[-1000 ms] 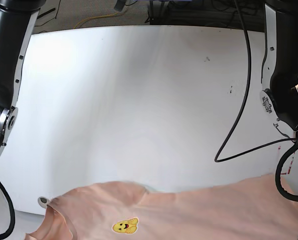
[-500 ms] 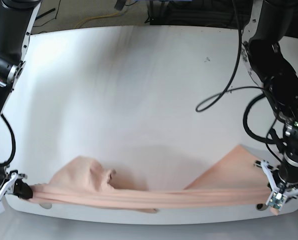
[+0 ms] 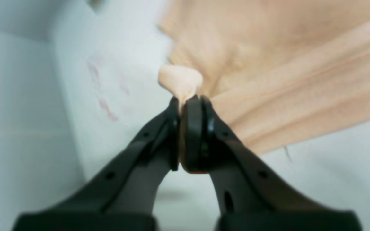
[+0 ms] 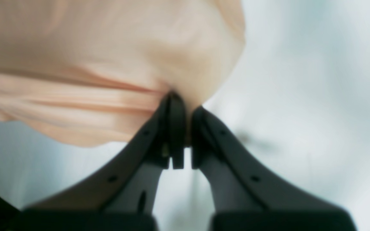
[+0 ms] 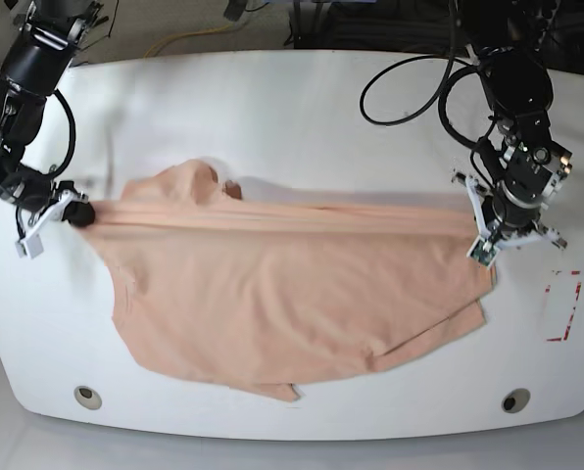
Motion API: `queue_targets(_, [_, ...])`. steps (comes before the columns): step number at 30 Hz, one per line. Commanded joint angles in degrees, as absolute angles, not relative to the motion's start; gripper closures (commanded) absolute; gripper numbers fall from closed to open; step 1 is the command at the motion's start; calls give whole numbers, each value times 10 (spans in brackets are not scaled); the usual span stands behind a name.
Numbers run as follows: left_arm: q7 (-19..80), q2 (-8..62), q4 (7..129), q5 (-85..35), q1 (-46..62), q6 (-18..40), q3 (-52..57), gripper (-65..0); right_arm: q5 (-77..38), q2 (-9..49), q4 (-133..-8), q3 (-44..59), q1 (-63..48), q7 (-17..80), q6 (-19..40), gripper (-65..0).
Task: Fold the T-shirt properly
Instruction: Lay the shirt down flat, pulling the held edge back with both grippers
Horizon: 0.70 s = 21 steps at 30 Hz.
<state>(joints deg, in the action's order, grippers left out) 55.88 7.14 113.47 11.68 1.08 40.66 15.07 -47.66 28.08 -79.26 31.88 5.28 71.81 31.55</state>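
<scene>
The peach T-shirt (image 5: 282, 304) lies spread across the centre of the white table (image 5: 272, 108), its upper edge stretched between the left gripper (image 5: 490, 245) and right gripper (image 5: 76, 211), both clamped on the fabric.

You are looking at an evenly, brightly lit scene. In the base view the white table (image 5: 302, 108) curves at its corners from wide-angle distortion, and shadows are faint. Both wrist views are soft and out of focus; the peach T-shirt (image 3: 300, 89) looks smeared, with hazy edges.
</scene>
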Motion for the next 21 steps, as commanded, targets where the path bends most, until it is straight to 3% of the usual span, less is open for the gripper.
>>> queue_targets(1, [558,80,1152,133,29,400,172,0,-482,291,-843,332,40,696,315,0])
queue_targets(11, [556,65,1153,132,164,400,246,0,-481,249,-961,349,-101,696,315,0])
queue_targets(21, [556,55,1150,133,98,400,260,0,-477,215,-1012,349,-115,693,313,0])
